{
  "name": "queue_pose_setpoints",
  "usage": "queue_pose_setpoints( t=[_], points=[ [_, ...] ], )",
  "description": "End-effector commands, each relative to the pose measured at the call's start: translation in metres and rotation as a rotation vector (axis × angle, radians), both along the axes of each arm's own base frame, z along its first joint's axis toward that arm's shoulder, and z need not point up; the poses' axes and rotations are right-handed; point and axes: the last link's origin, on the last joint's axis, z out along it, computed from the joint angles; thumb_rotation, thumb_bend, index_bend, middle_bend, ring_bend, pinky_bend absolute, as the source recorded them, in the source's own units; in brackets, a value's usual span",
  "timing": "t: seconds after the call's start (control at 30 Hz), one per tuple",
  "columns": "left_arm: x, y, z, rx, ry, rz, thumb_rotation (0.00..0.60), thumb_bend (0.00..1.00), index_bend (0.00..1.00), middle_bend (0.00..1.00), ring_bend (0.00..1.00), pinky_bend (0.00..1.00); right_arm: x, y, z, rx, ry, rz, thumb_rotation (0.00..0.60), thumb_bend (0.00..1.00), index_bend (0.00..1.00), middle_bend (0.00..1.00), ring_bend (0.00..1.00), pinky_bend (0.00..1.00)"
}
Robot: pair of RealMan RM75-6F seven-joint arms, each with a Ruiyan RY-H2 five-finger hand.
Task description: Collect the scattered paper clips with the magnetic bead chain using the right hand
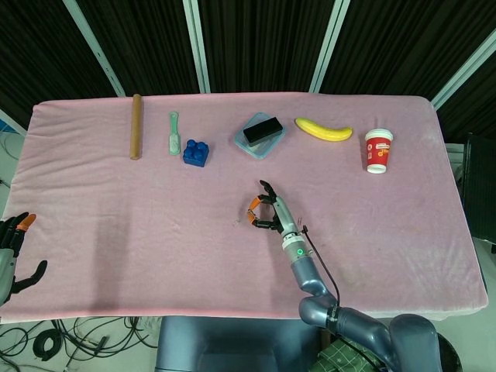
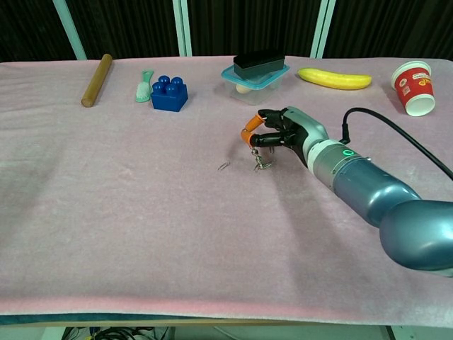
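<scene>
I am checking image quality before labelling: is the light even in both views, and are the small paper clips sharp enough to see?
Head view: soft, even light on the pink cloth, no glare; the paper clips are too small to make out. Chest view: the right hand casts a faint shadow; one loose paper clip shows clearly, and the bead chain hanging from the hand is slightly soft.

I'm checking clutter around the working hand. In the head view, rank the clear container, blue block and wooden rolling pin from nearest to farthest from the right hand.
From the right hand:
1. Clear container, straight beyond it.
2. Blue block, beyond and left.
3. Wooden rolling pin, far left.
</scene>
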Motion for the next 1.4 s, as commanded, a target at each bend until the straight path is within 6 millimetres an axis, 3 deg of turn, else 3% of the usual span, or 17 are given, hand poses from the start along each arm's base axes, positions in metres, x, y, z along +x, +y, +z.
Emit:
queue_pose_setpoints(
  t=[0.03,0.53,0.87,1.4],
  points=[
    [0.0,0.0,0.0,0.0,0.001,0.0,0.6,0.35,0.08,0.04,0.0,0.0,0.005,0.001,0.004,-0.018,0.0,0.027,0.6,0.37,0.63,0.0,0.0,0.17],
    [0.0,0.0,0.0,0.0,-0.004,-0.001,0.6,0.35,0.08,0.04,0.0,0.0,0.029,0.001,0.005,-0.022,-0.005,0.07,0.6,0.37,0.63,0.0,0.0,0.17],
    [-0.001,-0.001,0.001,0.0,-0.006,-0.002,0.6,0.35,0.08,0.04,0.0,0.0,0.05,-0.003,-0.011,0.007,-0.012,0.05,0.6,0.37,0.63,0.0,0.0,0.17],
    [-0.003,-0.002,0.004,0.008,-0.009,0.002,0.6,0.35,0.08,0.04,0.0,0.0,0.057,0.001,-0.032,0.028,0.003,0.054,0.6,0.37,0.63,0.0,0.0,0.17]
  ],
)
